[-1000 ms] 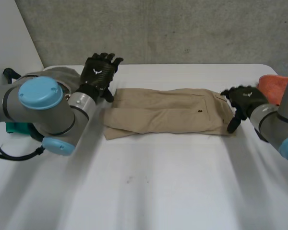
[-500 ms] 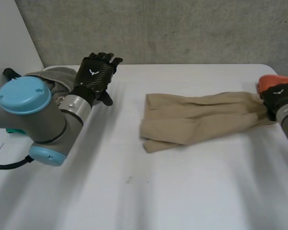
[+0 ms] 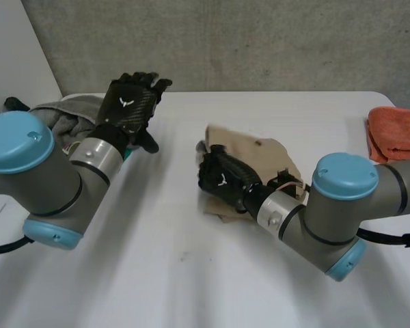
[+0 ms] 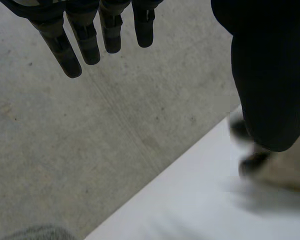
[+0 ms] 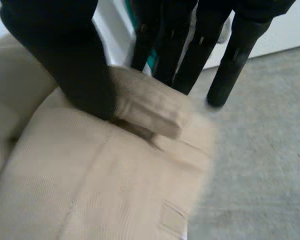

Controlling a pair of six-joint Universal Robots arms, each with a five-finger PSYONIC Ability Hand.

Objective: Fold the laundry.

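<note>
Beige trousers lie folded over on themselves in the middle of the white table. My right hand is at their left end. In the right wrist view its thumb lies on top of the trousers and its fingers reach behind a raised fold, which is pinched between them. My left hand hangs in the air at the back left, away from the trousers, fingers straight and holding nothing. Past its thumb, the left wrist view catches the trousers.
An orange cloth lies folded at the table's right edge. A grey garment pile sits at the back left, behind my left arm. A concrete wall runs along the back.
My right hand has swept from the right edge to the middle, carrying the trousers' right end over onto their left part. The trousers are now a shorter bundle. My left hand has lifted slightly.
</note>
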